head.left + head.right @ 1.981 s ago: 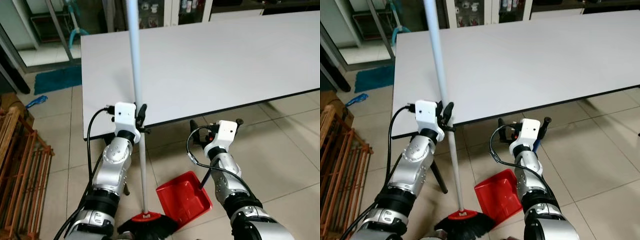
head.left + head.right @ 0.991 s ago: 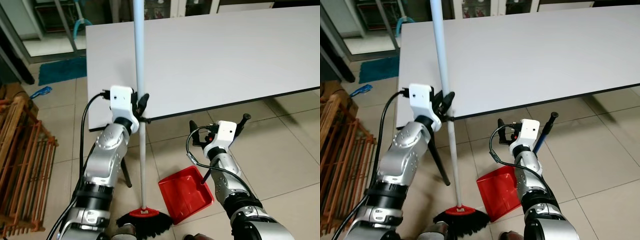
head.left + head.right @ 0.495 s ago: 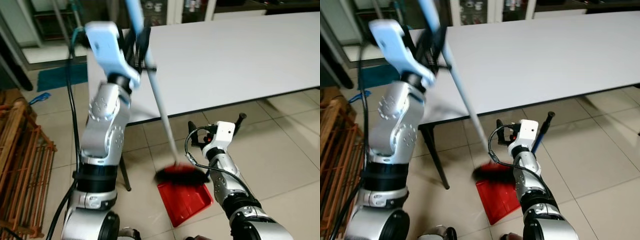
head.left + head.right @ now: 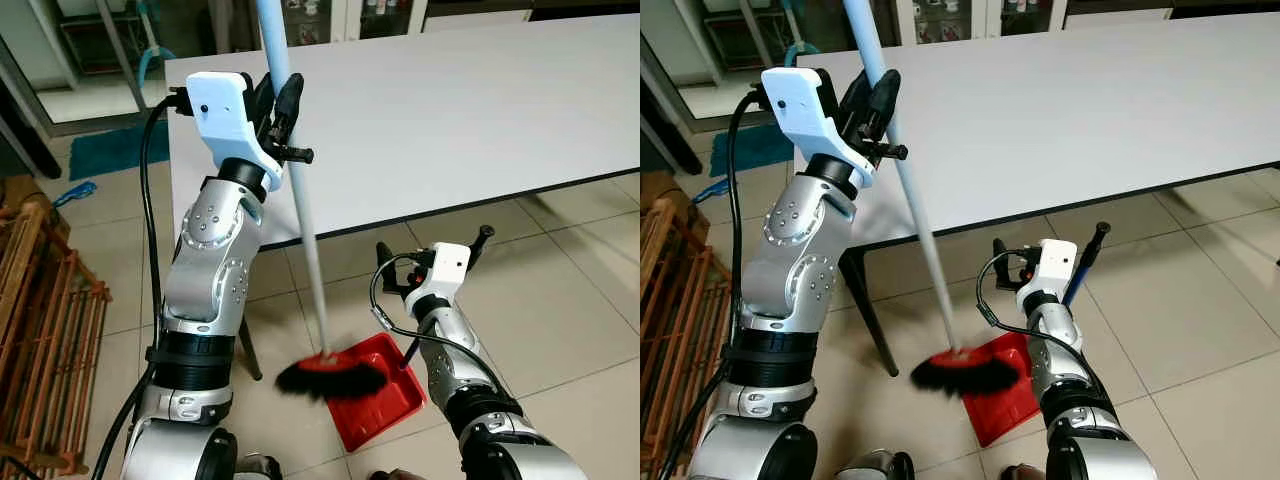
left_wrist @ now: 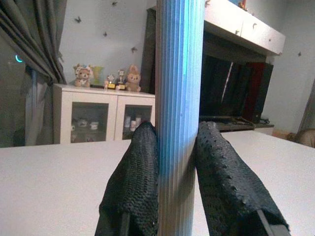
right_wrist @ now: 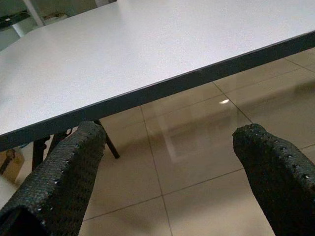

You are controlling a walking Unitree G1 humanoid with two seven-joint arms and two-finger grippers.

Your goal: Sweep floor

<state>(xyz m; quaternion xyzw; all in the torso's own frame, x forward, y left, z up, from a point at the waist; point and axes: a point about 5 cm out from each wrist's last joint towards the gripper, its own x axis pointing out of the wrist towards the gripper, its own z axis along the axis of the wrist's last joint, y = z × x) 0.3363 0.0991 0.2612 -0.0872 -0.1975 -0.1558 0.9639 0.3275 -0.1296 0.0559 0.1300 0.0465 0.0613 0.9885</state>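
Far left we see a wooden rack (image 4: 45, 300) on the tiled floor (image 4: 590, 300), with a blue mat (image 4: 120, 150) further back. Left claw (image 4: 278, 95) is raised high beside the near corner of the white worktop (image 4: 450, 100), clenched on the broom handle (image 4: 300, 210). In the left wrist view both black fingers (image 5: 135, 182) press against the pale blue pole, one on each side. Handle runs tilted, top toward the left, head toward the right. Broom head (image 4: 330, 376), red cap with black bristles, sits low at the near-left edge of the red dustpan (image 4: 385, 400), overlapping its rim; we cannot tell if the bristles touch the floor. Dustpan lies on the tiles just in front of the worktop edge, near the black table leg (image 4: 865, 310). Right claw (image 4: 432, 252) is low, above the dustpan, pointing toward the worktop's underside. We see a dark rod (image 4: 478, 246) rising by its right finger, but cannot tell if it's the dustpan's handle. In the right wrist view its fingers (image 6: 59, 182) stand wide apart, released, nothing between them, with the worktop edge and floor ahead. White cabinet with glass doors (image 5: 93, 120) sits behind the worktop.
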